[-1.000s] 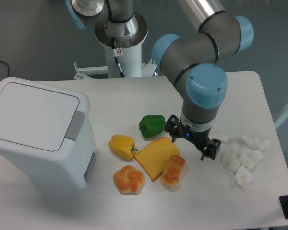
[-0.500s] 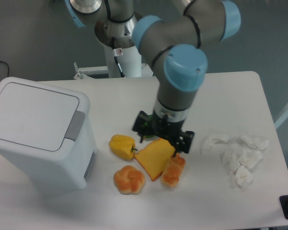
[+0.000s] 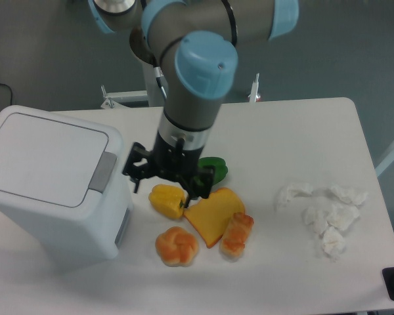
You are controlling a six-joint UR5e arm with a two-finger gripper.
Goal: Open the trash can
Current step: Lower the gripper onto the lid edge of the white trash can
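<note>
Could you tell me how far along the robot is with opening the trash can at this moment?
Nothing is finished yet: the trash can has its lid flat and closed. In hand is the approach: the gripper hangs open and empty above the yellow pepper, just right of the bin, apart from the grey push-button tab. Left: reach the tab, press it, and get the lid up.

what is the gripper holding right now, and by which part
Nothing. The gripper is open and empty, its fingers spread above the yellow pepper, beside the trash can, whose lid is shut.
</note>
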